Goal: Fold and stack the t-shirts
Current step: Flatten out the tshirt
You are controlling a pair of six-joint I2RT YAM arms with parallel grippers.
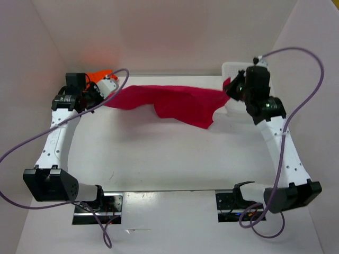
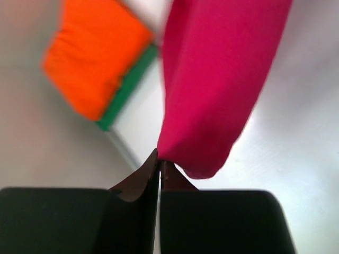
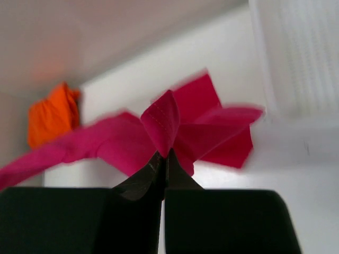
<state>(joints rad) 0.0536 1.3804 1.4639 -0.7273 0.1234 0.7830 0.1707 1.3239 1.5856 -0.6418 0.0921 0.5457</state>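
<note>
Our left tool [image 2: 159, 165] and right tool [image 3: 163, 159] are clamping opposite ends of the magenta t-shirt [image 1: 175, 103] above the far counter [image 1: 159, 159]; we are judging it the last unfolded, orange t-shirt [image 2: 95, 58] lying folded atop green t-shirt [image 2: 130, 90].

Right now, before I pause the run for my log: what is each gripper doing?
Left gripper: shut on one end of the soft magenta-red cloth t-shirt.
Right gripper: shut on the other end of the same t-shirt.
</note>
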